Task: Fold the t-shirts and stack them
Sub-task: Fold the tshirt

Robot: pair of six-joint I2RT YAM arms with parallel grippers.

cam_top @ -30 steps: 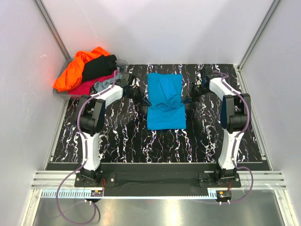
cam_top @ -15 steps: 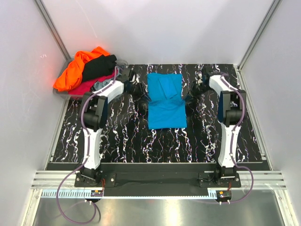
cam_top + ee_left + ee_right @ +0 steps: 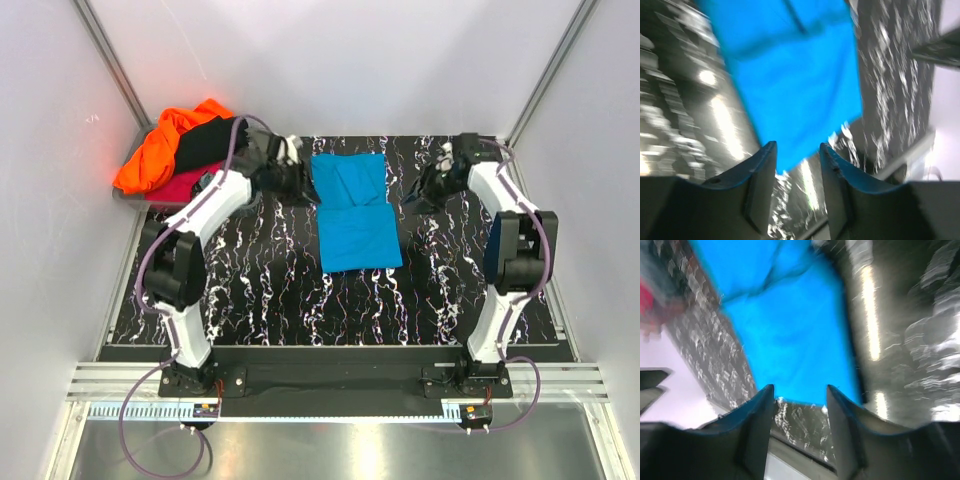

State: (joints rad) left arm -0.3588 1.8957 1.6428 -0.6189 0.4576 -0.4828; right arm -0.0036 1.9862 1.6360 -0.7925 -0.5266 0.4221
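Observation:
A turquoise-blue t-shirt (image 3: 355, 210) lies folded into a long rectangle on the black marbled mat, also filling the left wrist view (image 3: 790, 75) and the right wrist view (image 3: 785, 325). My left gripper (image 3: 296, 178) hovers just off its upper left edge, open with nothing between its fingers (image 3: 798, 150). My right gripper (image 3: 420, 190) hangs off its upper right edge, also open and empty (image 3: 800, 392). Orange (image 3: 160, 150), black (image 3: 205, 140), crimson-pink (image 3: 185, 185) and grey (image 3: 215, 182) t-shirts lie heaped at the back left.
The heap sits in a clear plastic bin (image 3: 262, 133) at the mat's back-left corner. White walls close in the back and both sides. The mat (image 3: 270, 290) ends at a metal rail by the arm bases.
Both grippers have opened and let go of the blue shirt, then pulled outward and toward the back. The shirt has settled flat and smoother.

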